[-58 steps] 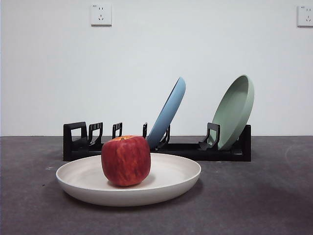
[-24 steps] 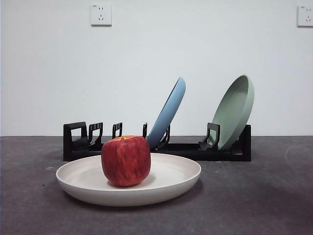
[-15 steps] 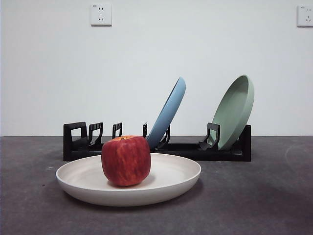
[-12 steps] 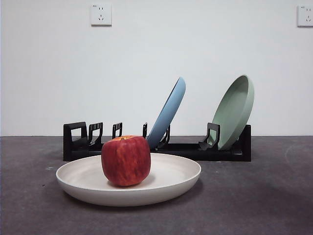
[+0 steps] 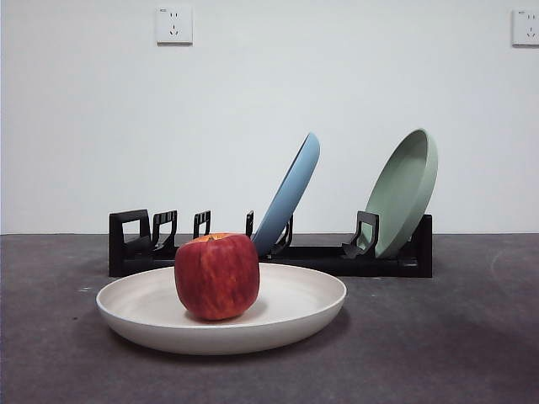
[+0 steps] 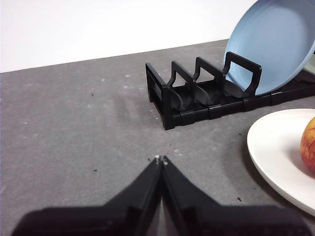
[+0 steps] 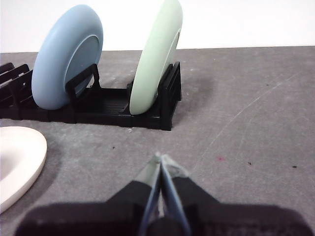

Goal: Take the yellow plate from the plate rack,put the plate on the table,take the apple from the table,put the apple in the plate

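The cream yellow plate (image 5: 286,307) lies flat on the dark grey table (image 5: 438,337) in front of the black plate rack (image 5: 320,257). The red apple (image 5: 216,276) stands on the plate, about at its middle. The plate (image 6: 275,147) and the apple's edge (image 6: 309,147) show in the left wrist view, the plate's rim (image 7: 19,157) in the right wrist view. My left gripper (image 6: 160,160) is shut and empty, over bare table beside the rack's looped end (image 6: 162,98). My right gripper (image 7: 160,160) is shut and empty, in front of the rack's other end (image 7: 162,105). Neither shows in the front view.
A light blue plate (image 5: 290,194) and a pale green plate (image 5: 406,192) lean upright in the rack; both show in the right wrist view, blue (image 7: 66,64) and green (image 7: 155,64). A white wall stands behind the table.
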You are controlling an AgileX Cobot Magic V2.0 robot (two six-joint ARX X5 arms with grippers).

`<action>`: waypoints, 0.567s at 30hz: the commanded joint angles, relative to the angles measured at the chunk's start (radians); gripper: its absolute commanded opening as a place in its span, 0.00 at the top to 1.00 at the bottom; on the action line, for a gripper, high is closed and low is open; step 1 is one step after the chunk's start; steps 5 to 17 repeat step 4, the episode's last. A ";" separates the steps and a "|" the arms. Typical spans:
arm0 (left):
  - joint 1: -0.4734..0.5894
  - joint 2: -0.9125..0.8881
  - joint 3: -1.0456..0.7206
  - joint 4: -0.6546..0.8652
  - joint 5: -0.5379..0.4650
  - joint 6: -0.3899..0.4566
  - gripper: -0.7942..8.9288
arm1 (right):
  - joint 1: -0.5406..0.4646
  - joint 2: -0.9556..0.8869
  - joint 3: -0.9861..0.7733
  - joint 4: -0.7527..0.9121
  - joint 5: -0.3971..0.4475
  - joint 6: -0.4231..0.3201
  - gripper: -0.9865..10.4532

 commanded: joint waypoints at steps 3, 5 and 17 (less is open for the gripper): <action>0.003 -0.003 -0.013 0.004 0.006 -0.006 0.92 | 0.002 -0.002 -0.010 -0.011 0.001 0.010 0.91; 0.003 -0.003 -0.013 0.004 0.006 -0.006 0.92 | 0.002 -0.002 -0.010 -0.011 0.001 0.010 0.91; 0.003 -0.003 -0.013 0.004 0.006 -0.006 0.92 | 0.002 -0.002 -0.010 -0.011 0.001 0.010 0.91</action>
